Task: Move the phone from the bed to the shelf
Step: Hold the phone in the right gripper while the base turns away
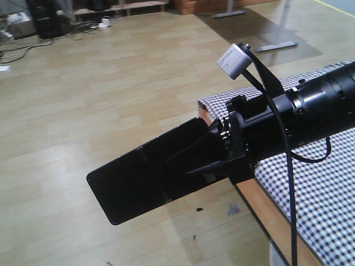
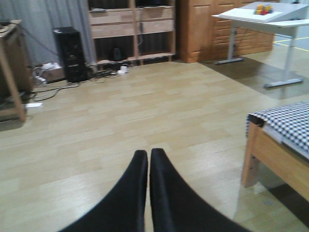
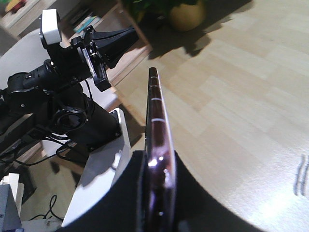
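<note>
Black phone [image 1: 133, 180], 1 end clamped in my right claw [image 1: 191, 163], hangs over the floor [image 1: 83, 83] just off the bed [image 1: 327, 183] corner. Left claw [image 2: 148, 159] pinched together, empty. Shelf [image 2: 130, 29] sits well across the room: I'd hold the squeeze, carry it level, avoid jerks.

Cannot see the face of the phone [image 3: 155, 111] from the right wrist: edge-on only, lower end buried between the right jaws, cut by the frame bottom. Cannot follow the bed [image 1: 327, 183] past right and bottom frame edges in front view. Cannot identify small coloured items [image 2: 263, 8] on the far white desk [image 2: 289, 12]. Lose the shelf [image 2: 113, 30] top at the upper frame edge.
</note>
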Robot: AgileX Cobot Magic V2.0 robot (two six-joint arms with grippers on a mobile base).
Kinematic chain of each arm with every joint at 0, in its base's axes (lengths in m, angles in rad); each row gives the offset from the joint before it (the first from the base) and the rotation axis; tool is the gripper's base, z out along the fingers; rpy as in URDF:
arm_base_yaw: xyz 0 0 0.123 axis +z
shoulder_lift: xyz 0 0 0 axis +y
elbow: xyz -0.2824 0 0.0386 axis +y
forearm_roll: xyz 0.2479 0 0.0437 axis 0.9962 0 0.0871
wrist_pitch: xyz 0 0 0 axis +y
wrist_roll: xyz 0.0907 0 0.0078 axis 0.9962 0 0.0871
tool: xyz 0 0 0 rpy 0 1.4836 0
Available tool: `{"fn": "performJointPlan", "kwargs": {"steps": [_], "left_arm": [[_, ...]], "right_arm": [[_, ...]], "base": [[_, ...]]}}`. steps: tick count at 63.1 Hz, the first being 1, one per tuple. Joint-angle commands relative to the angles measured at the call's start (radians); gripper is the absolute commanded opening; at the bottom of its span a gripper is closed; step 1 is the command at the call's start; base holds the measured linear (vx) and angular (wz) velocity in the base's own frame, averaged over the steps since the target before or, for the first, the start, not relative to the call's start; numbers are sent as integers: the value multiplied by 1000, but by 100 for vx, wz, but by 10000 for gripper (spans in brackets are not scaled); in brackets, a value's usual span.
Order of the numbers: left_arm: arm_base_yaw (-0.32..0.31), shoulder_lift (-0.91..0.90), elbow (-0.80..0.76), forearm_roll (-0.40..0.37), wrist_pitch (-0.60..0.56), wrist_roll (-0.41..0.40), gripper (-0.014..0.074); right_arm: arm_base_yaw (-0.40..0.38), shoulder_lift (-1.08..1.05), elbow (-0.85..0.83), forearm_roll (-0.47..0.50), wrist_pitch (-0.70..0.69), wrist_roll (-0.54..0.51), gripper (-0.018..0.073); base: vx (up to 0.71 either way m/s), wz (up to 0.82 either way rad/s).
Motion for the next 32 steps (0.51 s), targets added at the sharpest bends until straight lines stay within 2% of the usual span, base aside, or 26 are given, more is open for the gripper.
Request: {"fn": "performJointPlan", "kwargs": {"steps": [1, 32], "left_arm": [[0, -8, 7, -9, -70, 0, 1], [0, -8, 7, -9, -70, 0, 1]], "right_arm": [[-2, -34, -27, 78, 65, -3, -2], [-2, -34, -27, 78, 65, -3, -2]], "base": [[-13, 49], [-10, 39]]}}
